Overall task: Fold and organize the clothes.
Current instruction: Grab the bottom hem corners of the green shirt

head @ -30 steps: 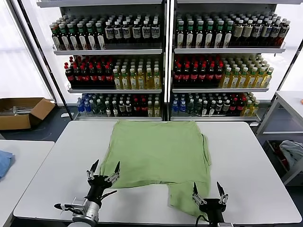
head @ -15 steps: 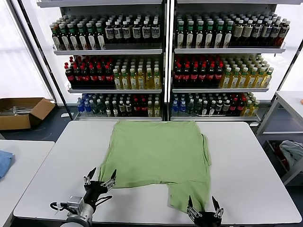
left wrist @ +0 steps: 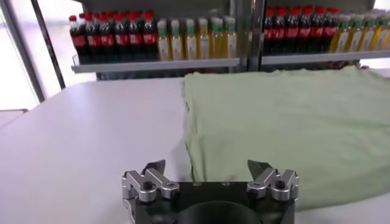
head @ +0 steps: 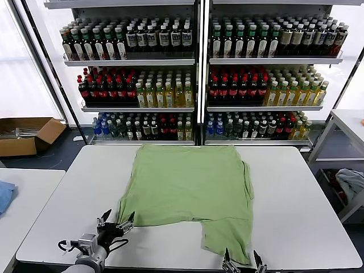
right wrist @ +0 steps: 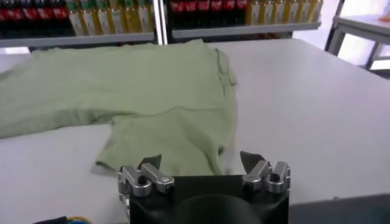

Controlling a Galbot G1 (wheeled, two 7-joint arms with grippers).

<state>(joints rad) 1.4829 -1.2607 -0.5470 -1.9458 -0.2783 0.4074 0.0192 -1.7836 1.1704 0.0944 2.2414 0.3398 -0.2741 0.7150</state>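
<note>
Hovering low at the near table [head: 57, 193] edge, both claws spread wide and empty: left gripper [head: 115, 222] just short of the near left corner of the light green polo shirt [head: 190, 187], right gripper [head: 243, 263] just below its hanging near-right flap. Looks like the stage between folds, shirt lying flat mid-table, partly folded; next likely calls for pinching those near edges and carrying them toward the far hem by the bottle shelves [head: 199, 62].

From my console I saw a white table [head: 296, 187] before two tall shelving units [head: 199, 74] packed with bottles [head: 239, 85]. A cardboard box [head: 25, 133] sat on the dark floor [head: 62, 153] at left, bright daylight behind it.
</note>
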